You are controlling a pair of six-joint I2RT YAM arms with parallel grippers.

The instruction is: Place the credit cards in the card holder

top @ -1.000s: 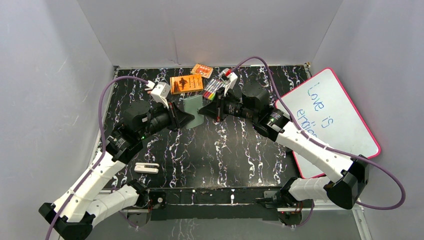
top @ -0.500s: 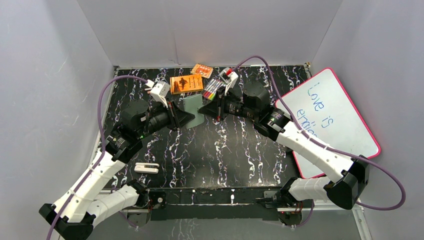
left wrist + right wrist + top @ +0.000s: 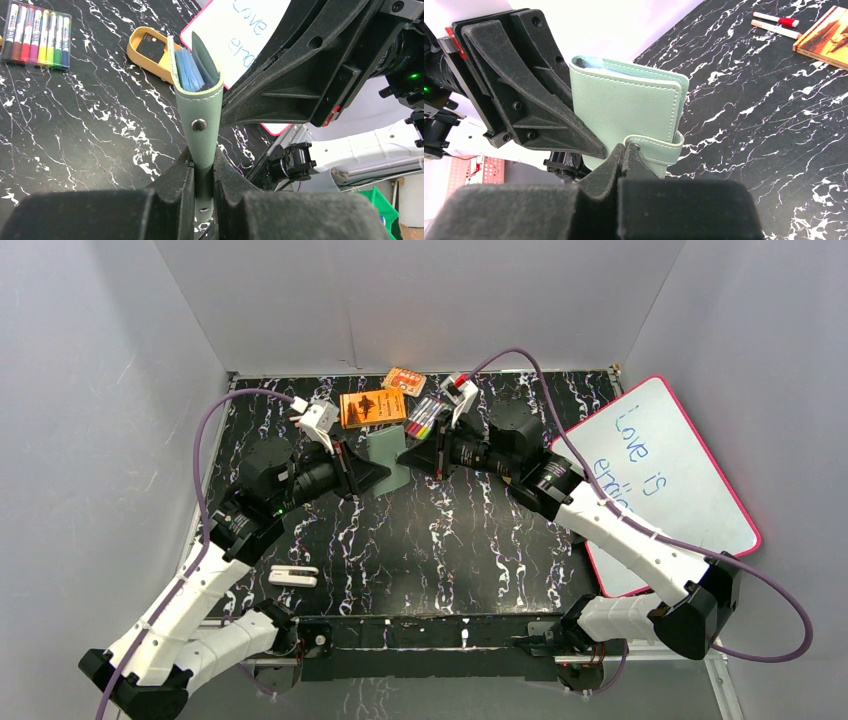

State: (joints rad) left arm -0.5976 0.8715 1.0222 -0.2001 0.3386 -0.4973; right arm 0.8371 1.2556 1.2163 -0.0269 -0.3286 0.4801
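Observation:
The sage-green card holder (image 3: 386,457) is held off the table, upright, between both arms. My left gripper (image 3: 204,167) is shut on its lower spine, where a snap stud shows. Pale blue sleeves (image 3: 190,75) show at its top edge. My right gripper (image 3: 624,149) is shut on the end of the card holder's (image 3: 629,107) snap tab (image 3: 659,148); the tab wraps round the closed cover. One dark credit card (image 3: 148,46) lies in a tan oval tray (image 3: 135,52) on the table beyond; the right arm hides both in the top view.
Two orange books (image 3: 373,407) (image 3: 403,380) and a pack of coloured markers (image 3: 427,416) lie at the back. A pink-rimmed whiteboard (image 3: 665,475) leans at the right. A small white object (image 3: 294,576) sits near the left arm. Grey walls enclose the table.
Both grippers and the card holder have risen slightly. The grips have not changed.

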